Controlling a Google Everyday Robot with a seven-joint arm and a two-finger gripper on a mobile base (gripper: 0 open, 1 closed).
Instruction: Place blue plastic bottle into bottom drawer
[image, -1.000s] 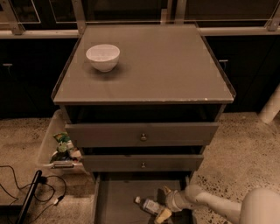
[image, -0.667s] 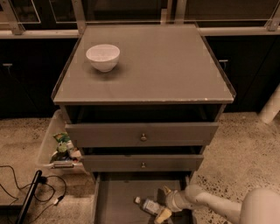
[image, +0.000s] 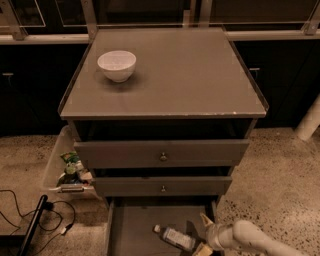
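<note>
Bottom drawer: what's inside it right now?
The blue plastic bottle lies on its side on the floor of the bottom drawer, cap pointing left. The gripper reaches in at its right end. The drawer's back is hidden under the drawer above.

Gripper (image: 201, 235) in bottom drawer (image: 131, 226), right side; blue plastic bottle (image: 175, 238) beside; left free.

The blue plastic bottle (image: 174, 237) is seen lying in the bottom drawer (image: 132, 225), with the gripper (image: 201, 235) just right, perhaps touching it.
</note>
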